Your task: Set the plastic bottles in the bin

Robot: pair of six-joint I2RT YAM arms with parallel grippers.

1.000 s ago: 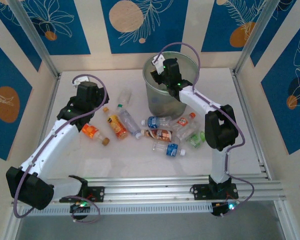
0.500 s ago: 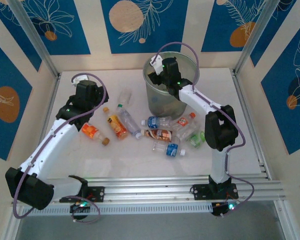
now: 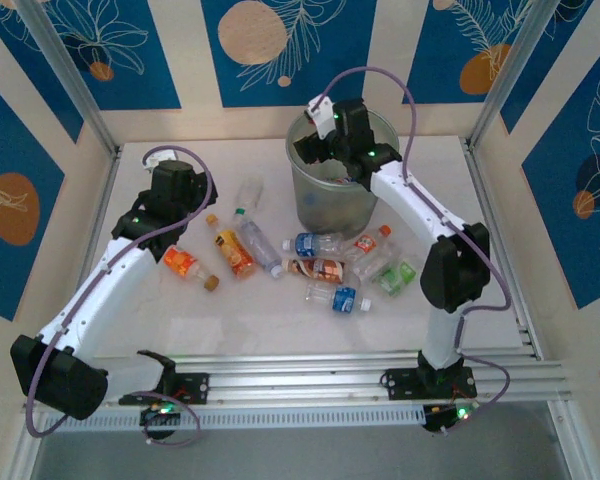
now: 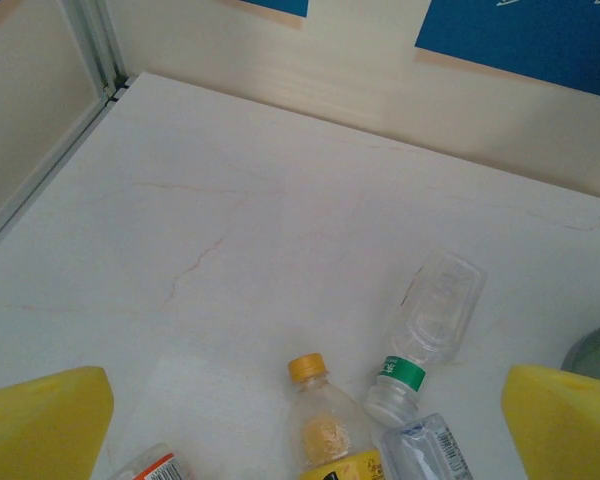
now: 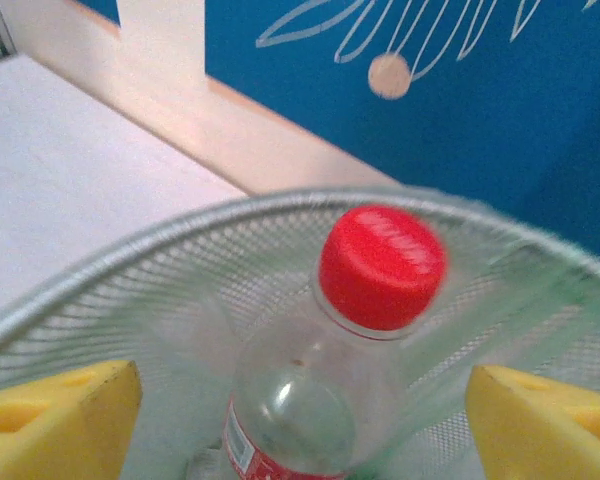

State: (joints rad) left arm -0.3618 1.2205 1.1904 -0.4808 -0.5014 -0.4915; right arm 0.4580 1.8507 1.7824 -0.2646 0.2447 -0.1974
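Nearest me, the loose bottles lie scattered on the table, in the middle between my two arms. A little farther out, my left gripper hangs over the left end of that scatter, its fingers spread wide with nothing in them. Under it lie a yellow-capped bottle and a clear green-capped bottle, just beside each other and apart from both fingers. Farthest off stands the bin, upright at the back of the table. My right gripper is over its mouth with the fingers wide apart. A red-capped bottle sits between them, blurred, clear of both pads, with the bin's mesh around it.
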